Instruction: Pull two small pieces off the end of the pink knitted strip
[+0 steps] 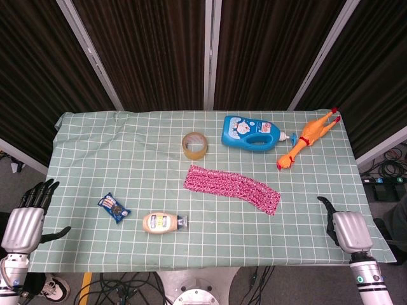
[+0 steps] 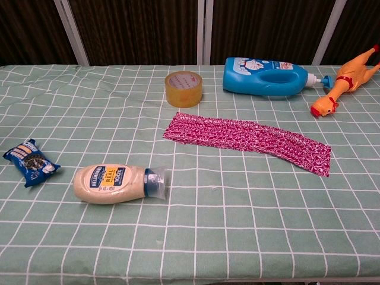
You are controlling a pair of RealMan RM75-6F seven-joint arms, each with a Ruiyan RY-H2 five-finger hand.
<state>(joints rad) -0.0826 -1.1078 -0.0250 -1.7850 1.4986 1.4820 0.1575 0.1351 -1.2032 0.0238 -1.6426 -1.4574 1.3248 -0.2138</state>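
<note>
The pink knitted strip (image 1: 232, 188) lies flat in the middle of the green checked tablecloth (image 1: 127, 159), slanting toward the front right; in the chest view the pink knitted strip (image 2: 246, 138) is whole and untouched. My left hand (image 1: 25, 219) hangs off the table's front left corner, fingers spread, holding nothing. Over the front right corner, my right hand (image 1: 346, 230) shows its back with the thumb out, empty and well apart from the strip's right end. Neither hand appears in the chest view.
A tape roll (image 1: 195, 145) sits just behind the strip. A blue detergent bottle (image 1: 251, 133) and a rubber chicken (image 1: 308, 138) lie at the back right. A mayonnaise bottle (image 1: 162, 222) and a cookie packet (image 1: 114, 208) lie at the front left.
</note>
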